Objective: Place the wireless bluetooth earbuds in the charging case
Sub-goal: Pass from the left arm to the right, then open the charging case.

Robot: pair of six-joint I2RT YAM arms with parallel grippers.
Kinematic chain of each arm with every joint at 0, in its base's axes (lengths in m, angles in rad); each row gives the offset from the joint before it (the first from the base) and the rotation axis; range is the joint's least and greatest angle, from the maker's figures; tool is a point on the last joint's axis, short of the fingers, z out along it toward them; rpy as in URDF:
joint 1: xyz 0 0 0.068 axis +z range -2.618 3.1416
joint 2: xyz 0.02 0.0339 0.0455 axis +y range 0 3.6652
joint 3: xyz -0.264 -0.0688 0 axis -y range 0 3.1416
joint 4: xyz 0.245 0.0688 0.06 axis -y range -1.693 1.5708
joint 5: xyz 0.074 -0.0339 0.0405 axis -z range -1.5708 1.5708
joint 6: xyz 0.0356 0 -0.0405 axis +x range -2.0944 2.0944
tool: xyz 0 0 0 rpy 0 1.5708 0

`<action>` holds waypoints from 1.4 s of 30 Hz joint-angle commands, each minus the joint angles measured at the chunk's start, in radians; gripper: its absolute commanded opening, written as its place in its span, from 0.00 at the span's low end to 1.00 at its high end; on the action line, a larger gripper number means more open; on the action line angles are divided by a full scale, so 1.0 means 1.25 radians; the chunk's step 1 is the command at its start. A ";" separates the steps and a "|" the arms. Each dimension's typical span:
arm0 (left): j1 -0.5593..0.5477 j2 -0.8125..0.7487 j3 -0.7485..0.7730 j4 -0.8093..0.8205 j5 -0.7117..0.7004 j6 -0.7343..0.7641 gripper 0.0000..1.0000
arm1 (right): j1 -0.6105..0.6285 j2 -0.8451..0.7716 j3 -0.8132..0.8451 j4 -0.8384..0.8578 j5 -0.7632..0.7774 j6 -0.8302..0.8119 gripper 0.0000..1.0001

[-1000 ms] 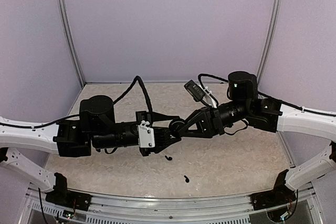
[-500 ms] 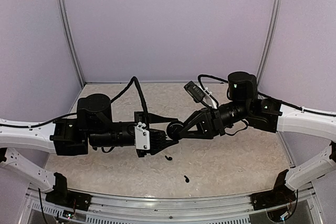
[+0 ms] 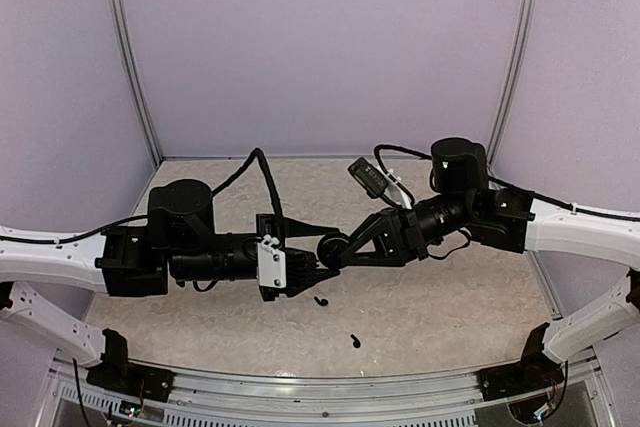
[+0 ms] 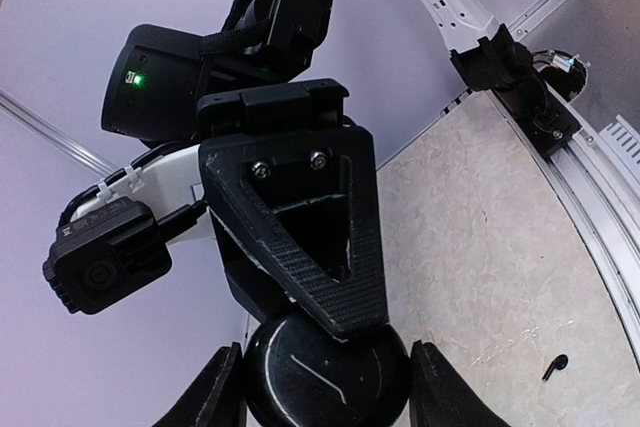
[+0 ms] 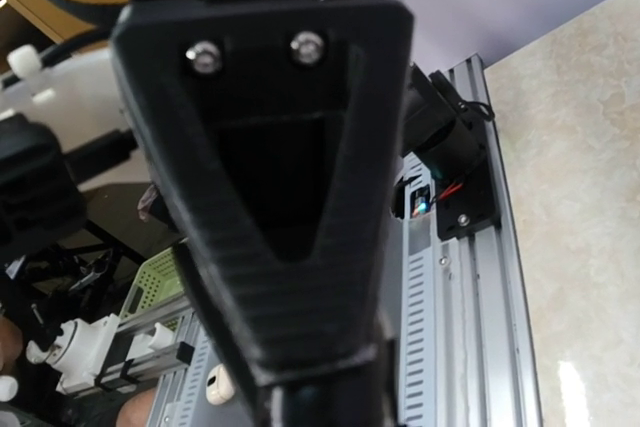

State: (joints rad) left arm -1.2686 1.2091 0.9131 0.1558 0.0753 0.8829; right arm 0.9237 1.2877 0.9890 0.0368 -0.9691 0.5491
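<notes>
Pale lilac walls (image 3: 320,47) close the space at 9, 12 and 3 o'clock, evenly lit. Two slim metal posts (image 3: 130,57) stand at 11 and 1 o'clock. The tabletop (image 3: 450,317) is beige, mottled like stone. A ribbed aluminium rail (image 3: 320,387) runs along its edge at 6 o'clock.

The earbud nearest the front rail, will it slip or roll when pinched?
Probably slippery: the earbud looks tiny, smooth and rounded, so a pinch may squirt it out. Its short stem suggests it would pivot, not roll far. Likely very light, so a nudge could send it skidding.
</notes>
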 commanded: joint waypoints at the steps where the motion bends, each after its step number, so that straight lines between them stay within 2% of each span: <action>1: 0.001 0.004 0.010 0.003 -0.004 0.009 0.39 | -0.003 0.013 0.009 0.004 -0.024 0.001 0.33; 4: 0.001 0.006 0.010 0.003 -0.004 0.010 0.39 | -0.002 0.014 0.011 0.003 -0.027 -0.002 0.31; 7: 0.001 0.008 0.010 0.003 -0.006 0.012 0.40 | -0.002 0.012 0.014 0.001 -0.025 -0.008 0.22; 9: 0.001 0.007 0.008 0.004 -0.004 0.009 0.45 | -0.003 0.010 0.016 -0.001 -0.020 -0.015 0.15; 11: 0.001 0.004 0.003 0.011 -0.007 0.006 0.58 | -0.003 0.005 0.015 -0.003 -0.010 -0.023 0.13; 12: 0.001 0.002 0.000 0.017 -0.010 0.001 0.68 | -0.003 0.003 0.014 -0.003 -0.005 -0.029 0.12; 13: 0.001 -0.002 -0.003 0.026 -0.013 -0.007 0.84 | -0.004 -0.001 0.014 -0.004 0.001 -0.036 0.12; 14: 0.001 -0.008 -0.008 0.033 -0.018 -0.014 0.96 | -0.006 -0.005 0.015 -0.005 0.008 -0.046 0.12; 15: 0.001 -0.013 -0.012 0.040 -0.024 -0.021 0.98 | -0.009 -0.011 0.015 -0.005 0.016 -0.056 0.12; 22: 0.013 -0.066 -0.044 0.124 -0.116 -0.226 0.99 | -0.043 -0.086 -0.025 0.042 0.118 -0.168 0.11; 24: 0.026 -0.059 -0.007 0.088 -0.135 -0.335 0.99 | -0.044 -0.104 -0.039 0.065 0.151 -0.212 0.10; 27: 0.054 -0.017 0.094 -0.034 -0.134 -0.468 0.99 | -0.045 -0.130 -0.066 0.106 0.188 -0.270 0.09; 30: 0.064 0.011 0.102 -0.010 -0.170 -0.580 0.99 | -0.044 -0.152 -0.095 0.135 0.214 -0.319 0.08; 37: 0.078 0.016 0.113 0.007 -0.027 -0.644 0.99 | -0.045 -0.176 -0.132 0.159 0.231 -0.378 0.06; 42: 0.080 0.058 0.126 0.016 0.007 -0.667 0.99 | -0.043 -0.172 -0.136 0.166 0.224 -0.392 0.05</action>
State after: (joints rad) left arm -1.1767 1.2438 1.0359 0.1692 0.0200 0.1104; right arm 0.8738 1.0874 0.8288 0.1940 -0.6956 0.0986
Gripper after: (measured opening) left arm 0.990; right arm 0.203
